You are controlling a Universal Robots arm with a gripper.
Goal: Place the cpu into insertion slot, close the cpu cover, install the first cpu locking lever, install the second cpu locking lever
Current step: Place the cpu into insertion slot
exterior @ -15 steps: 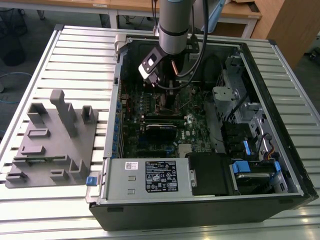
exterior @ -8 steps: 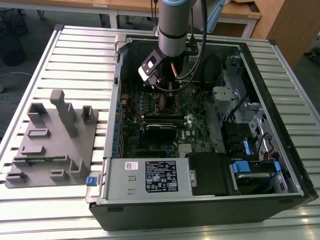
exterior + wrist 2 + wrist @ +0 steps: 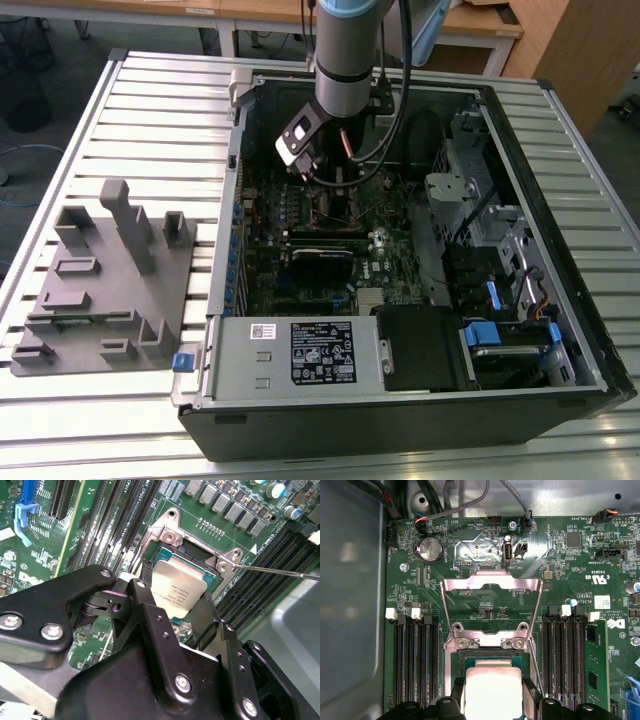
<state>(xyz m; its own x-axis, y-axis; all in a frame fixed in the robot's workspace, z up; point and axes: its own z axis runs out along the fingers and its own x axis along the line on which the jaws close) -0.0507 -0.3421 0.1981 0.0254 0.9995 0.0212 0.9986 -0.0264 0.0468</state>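
Computer case (image 3: 400, 430) lies on its side with the wall off, and the green motherboard (image 3: 570, 580) faces up inside it. From above, the robot arm (image 3: 345, 50) reaches down into the case. Its gripper (image 3: 175, 599) is clamped on the cpu (image 3: 180, 582), one black finger on each of two opposite edges.

The cpu cover (image 3: 490, 584) stands open, swung back on its hinges to the far side of the socket, so its cut-out frames bare board. The insertion slot (image 3: 192, 555) lies straight under the gripper, toward the board. The cpu is flat and square, so I see no long axis. Its silvery top faces away from the board and its edges run along the slot's rim. Whether it is already seated or just above, I cannot tell. A thin locking lever (image 3: 280, 571) sticks out sideways from one corner, not fastened.
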